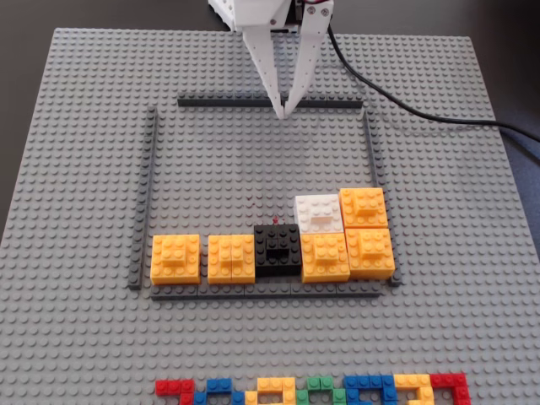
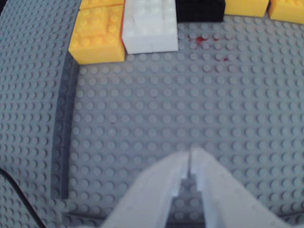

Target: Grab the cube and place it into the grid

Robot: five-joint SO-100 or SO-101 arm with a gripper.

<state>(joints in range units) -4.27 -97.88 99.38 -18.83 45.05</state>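
Broadly, the grey baseplate (image 1: 84,126) carries the grid (image 1: 253,169), framed by dark strips. Yellow blocks (image 1: 175,258) and a black block (image 1: 277,250) line its near side, seemingly filling rows. The cube (image 1: 318,211) sits inside at near right, flat, studs up, square, so no long axis. The tool (image 1: 285,110) hovers at the far edge, fingers pinched together, empty.

A big grey bumpy baseplate (image 1: 84,126) holds everything. On it, 4 thin dark strips make the grid (image 1: 253,152) – inside sit the white cube (image 1: 318,213), yellow blocks (image 1: 175,258) & 1 black block (image 1: 278,251), all near the bottom strip. A row of colored bricks (image 1: 312,391) lies at the plate's bottom edge in the fixed view.
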